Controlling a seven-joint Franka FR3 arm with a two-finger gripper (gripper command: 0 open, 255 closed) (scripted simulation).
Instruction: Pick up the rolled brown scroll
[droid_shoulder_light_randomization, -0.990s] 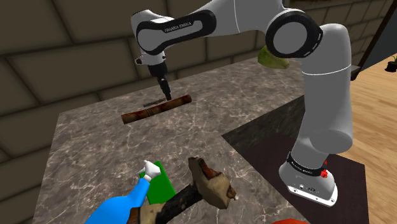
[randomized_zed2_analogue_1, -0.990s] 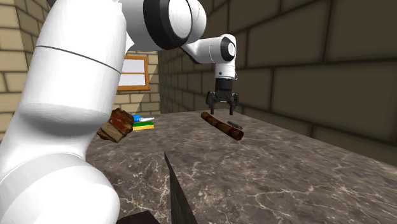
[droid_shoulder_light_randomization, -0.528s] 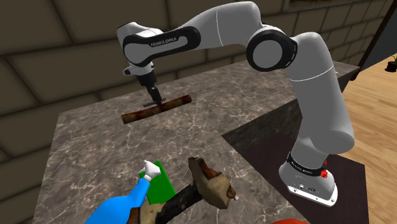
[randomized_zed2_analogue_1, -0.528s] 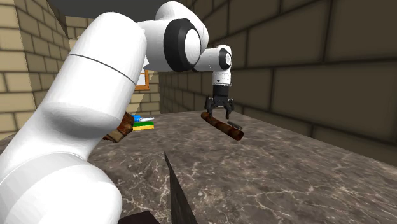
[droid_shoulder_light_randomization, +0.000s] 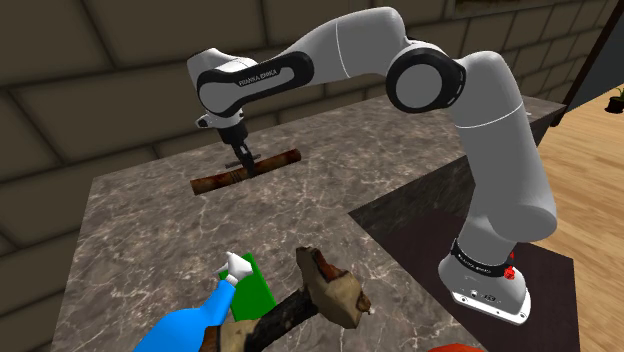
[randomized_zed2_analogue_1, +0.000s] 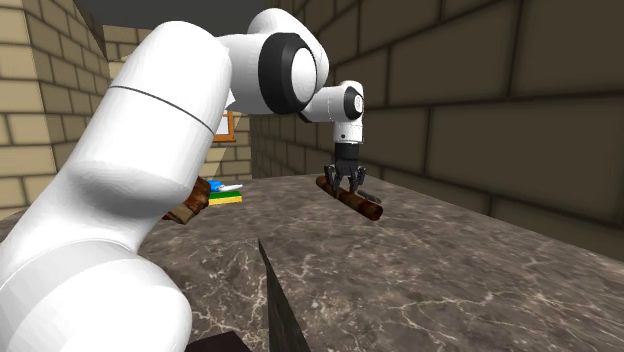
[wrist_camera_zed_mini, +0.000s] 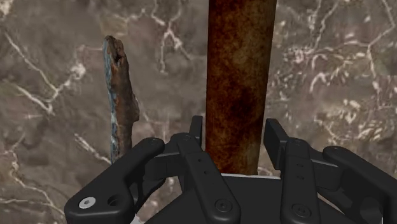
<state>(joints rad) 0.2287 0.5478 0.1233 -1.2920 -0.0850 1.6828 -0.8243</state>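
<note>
The rolled brown scroll (droid_shoulder_light_randomization: 215, 181) lies flat on the grey marble counter (droid_shoulder_light_randomization: 140, 240) near the back wall. My black gripper (droid_shoulder_light_randomization: 243, 160) points down onto its middle. In the wrist view the scroll (wrist_camera_zed_mini: 240, 76) runs straight out between the two fingers, and a gap shows between each fingertip and its sides. The gripper (wrist_camera_zed_mini: 234, 130) is open around it. In the second exterior view the gripper (randomized_zed2_analogue_1: 343, 183) sits low on the scroll (randomized_zed2_analogue_1: 360, 206), which still rests on the counter.
A thin rusty strip (wrist_camera_zed_mini: 121, 95) lies on the marble beside the scroll. Near the counter's front edge are a blue bottle (droid_shoulder_light_randomization: 185, 325), a green block (droid_shoulder_light_randomization: 258, 288) and a brown hammer-like thing (droid_shoulder_light_randomization: 325, 290). A brick wall stands close behind.
The gripper came down over the scroll's middle with its fingers apart, and has not yet closed on it. The scroll has not moved.
</note>
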